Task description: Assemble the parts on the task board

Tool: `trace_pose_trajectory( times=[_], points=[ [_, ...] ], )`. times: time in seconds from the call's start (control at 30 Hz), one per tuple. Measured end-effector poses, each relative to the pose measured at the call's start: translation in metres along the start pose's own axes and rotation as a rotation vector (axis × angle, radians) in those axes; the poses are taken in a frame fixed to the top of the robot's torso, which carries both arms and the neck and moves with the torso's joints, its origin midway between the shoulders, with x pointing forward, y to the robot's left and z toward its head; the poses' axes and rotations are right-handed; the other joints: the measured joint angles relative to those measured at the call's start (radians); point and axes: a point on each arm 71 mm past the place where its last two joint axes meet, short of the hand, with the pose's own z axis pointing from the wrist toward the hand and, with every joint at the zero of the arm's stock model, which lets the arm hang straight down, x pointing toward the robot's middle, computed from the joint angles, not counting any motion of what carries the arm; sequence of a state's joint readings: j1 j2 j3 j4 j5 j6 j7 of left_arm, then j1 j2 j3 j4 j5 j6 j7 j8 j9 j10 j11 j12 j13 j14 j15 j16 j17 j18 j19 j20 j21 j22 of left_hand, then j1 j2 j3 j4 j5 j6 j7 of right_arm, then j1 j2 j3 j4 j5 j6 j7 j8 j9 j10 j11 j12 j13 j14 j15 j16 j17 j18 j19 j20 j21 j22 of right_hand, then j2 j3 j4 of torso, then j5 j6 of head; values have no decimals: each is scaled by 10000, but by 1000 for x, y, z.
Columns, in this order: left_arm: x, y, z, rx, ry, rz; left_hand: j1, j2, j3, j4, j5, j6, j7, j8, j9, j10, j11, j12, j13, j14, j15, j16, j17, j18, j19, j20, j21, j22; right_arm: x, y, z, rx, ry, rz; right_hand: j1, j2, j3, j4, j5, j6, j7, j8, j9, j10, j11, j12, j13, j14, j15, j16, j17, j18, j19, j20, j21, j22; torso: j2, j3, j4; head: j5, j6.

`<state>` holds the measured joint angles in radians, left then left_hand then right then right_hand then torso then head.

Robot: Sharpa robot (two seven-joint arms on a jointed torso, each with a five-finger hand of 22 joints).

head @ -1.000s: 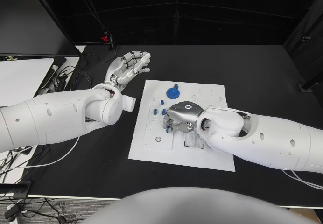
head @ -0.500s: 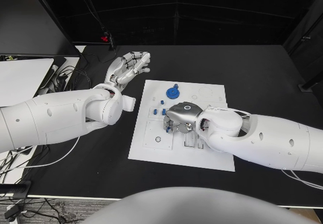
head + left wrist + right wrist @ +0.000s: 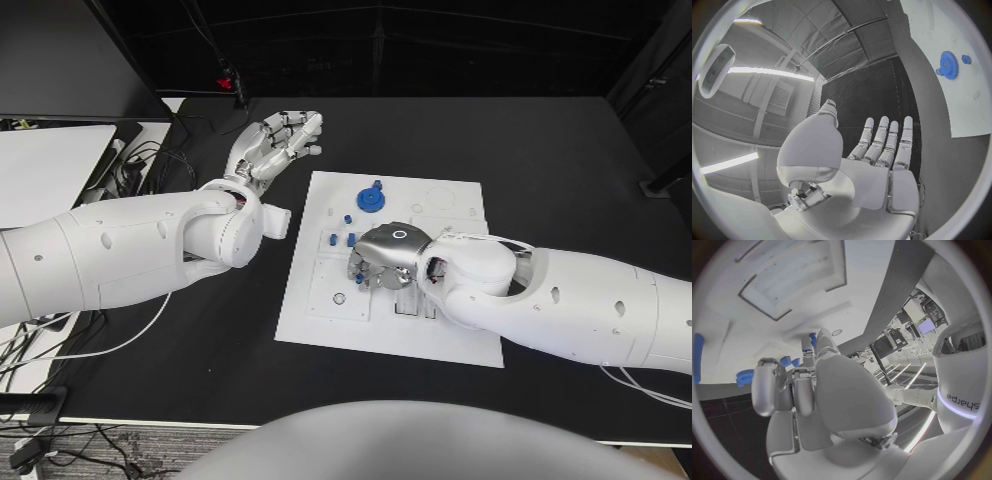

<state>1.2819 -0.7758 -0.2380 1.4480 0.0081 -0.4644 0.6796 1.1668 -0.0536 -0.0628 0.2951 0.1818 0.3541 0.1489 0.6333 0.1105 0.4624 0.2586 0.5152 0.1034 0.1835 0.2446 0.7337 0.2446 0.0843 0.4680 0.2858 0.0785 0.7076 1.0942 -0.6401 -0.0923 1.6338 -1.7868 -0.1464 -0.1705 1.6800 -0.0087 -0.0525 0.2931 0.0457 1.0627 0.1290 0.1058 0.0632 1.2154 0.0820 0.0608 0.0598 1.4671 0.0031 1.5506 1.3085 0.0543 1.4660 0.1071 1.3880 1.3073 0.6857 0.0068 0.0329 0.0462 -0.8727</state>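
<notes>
Creeping slightly leftward over the flat white task board (image 3: 325,318), the right robot hand (image 3: 381,262) hides its grip, while the left robot hand (image 3: 277,143) stays open.

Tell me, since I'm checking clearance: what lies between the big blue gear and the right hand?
In the head view, only a narrow strip of the bare white task board lies between the blue gear and right hand.

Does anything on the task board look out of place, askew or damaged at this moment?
Nothing stands out. The task board lies flat and looks intact, the blue gear sits at its far end, and small blue parts lie beside the right hand. The left hand hangs off the board.
</notes>
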Motion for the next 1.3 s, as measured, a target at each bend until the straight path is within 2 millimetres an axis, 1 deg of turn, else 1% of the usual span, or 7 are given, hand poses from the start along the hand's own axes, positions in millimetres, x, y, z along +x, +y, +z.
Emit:
trace_pose_trajectory(
  times=[0.1,0.5,0.7,0.87,1.0,1.23,1.3],
  points=[
    [0,0,0,0,0,0,0,0,0,0,0,0,0,0,0,0,0,-1,0,0,0,0,0,0,0,0,0,0,0,-1,-1,-13,0,4,-638,-237,-277,-24,0,-283,-113,-205,8,-305,60,0,3,-20,42,-127,0,1,-105,115,-268,0,0,0,0,13,0],
    [0,0,0,-2,6,-5,0,0,0,0,0,0,0,0,0,0,0,-1,1,0,0,0,1,0,0,0,0,1,-2,-9,-14,-3,-1300,715,-1647,-764,-491,2,0,-448,-23,-325,43,-455,37,0,22,-20,42,-614,0,-1,-157,91,-486,0,1,0,-7,-56,0],
    [0,0,0,-6,11,-12,0,-1,0,0,0,-74,-1,0,-10,-35,-36,40,-10,0,0,-1,-24,1,0,0,0,-10,-11,-21,-38,105,-2729,1831,-1776,-803,-178,-21,0,-549,160,-325,58,-634,72,0,31,-20,42,-666,0,-1,-157,91,-486,0,0,0,-10,-222,0],
    [0,1,0,-16,2,-16,0,-1,0,0,0,-74,-1,0,-10,-35,-35,38,-10,0,-1,-1,-24,0,0,0,0,-10,-26,-42,-66,482,-3668,2896,-1772,-799,117,-74,0,-654,265,-371,63,-794,162,6,30,17,80,-666,0,0,-98,149,-404,0,-14,0,-10,-342,0],
    [0,1,0,-37,-17,-31,0,0,0,0,0,-74,-1,28,-10,-35,-36,38,-10,0,0,-1,-24,0,0,0,0,-10,-35,-58,-79,729,-4019,3413,-1668,-696,174,-132,0,-624,297,-371,62,-794,162,77,39,-20,114,-666,0,-1,-79,168,-366,0,-15,-6,-7,-532,0],
    [2,2,0,-68,-10,-89,0,-1,0,0,0,-73,-1,40,-10,-35,-36,37,-10,0,-1,36,-34,0,0,0,0,-9,-33,-90,-102,1514,-4129,3942,-1671,-698,230,-76,0,-713,386,-371,61,-902,270,77,39,15,149,-666,0,-2,-61,186,-180,0,10,-11,11,-689,0],
    [2,2,0,-73,-12,-100,0,-1,0,0,0,-73,-1,39,-10,-35,-35,37,-10,0,0,36,-33,0,0,0,0,-9,-32,-98,-106,1726,-4103,3935,-1763,-791,230,-76,0,-713,386,-370,54,-1025,256,77,38,-19,183,-666,0,-2,-61,186,-180,0,8,-12,8,-741,0]
  ],
)
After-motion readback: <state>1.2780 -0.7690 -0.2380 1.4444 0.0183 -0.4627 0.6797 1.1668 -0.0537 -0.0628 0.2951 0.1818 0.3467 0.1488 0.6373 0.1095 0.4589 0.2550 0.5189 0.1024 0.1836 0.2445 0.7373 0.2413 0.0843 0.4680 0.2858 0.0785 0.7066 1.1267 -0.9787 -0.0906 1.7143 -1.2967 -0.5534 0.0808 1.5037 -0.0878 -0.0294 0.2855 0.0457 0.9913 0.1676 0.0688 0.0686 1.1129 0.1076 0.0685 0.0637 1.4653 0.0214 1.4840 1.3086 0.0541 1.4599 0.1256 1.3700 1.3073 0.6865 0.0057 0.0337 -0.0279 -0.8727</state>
